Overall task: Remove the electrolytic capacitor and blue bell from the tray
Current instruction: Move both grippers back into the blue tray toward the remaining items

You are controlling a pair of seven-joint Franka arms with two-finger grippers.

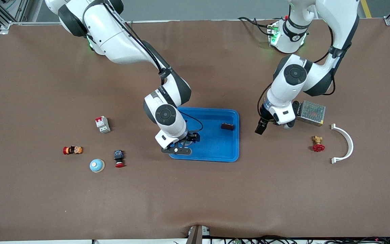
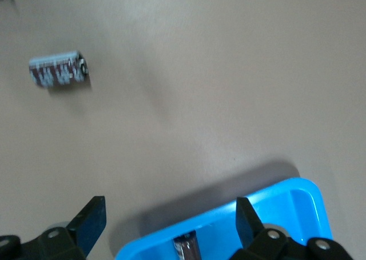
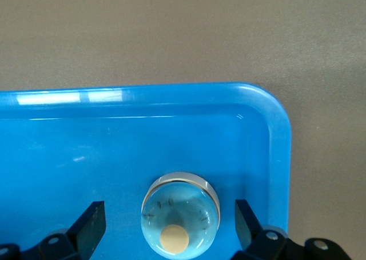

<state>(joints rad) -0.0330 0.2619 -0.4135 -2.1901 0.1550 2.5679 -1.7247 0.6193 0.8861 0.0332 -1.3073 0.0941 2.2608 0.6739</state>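
Note:
A blue tray (image 1: pixel 212 145) lies mid-table. A dark brown capacitor (image 1: pixel 227 126) lies in it near the corner toward the left arm's end; it also shows in the left wrist view (image 2: pixel 186 250). A light blue dome bell (image 3: pixel 180 217) with a tan button sits in a tray corner (image 3: pixel 114 151). My right gripper (image 1: pixel 179 149) is open just over it, a finger on each side (image 3: pixel 168 210). My left gripper (image 1: pixel 260 128) is open and empty over the table beside the tray (image 2: pixel 169 206).
A second light blue bell (image 1: pixel 96 165), a circuit breaker (image 1: pixel 102 124), a red push button (image 1: pixel 119 158) and a small red-yellow part (image 1: pixel 72 150) lie toward the right arm's end. A mesh box (image 1: pixel 311 113), brass valve (image 1: pixel 317 144) and white bracket (image 1: pixel 345 144) lie toward the left arm's end. A brown cylinder (image 2: pixel 57 71) lies on the table.

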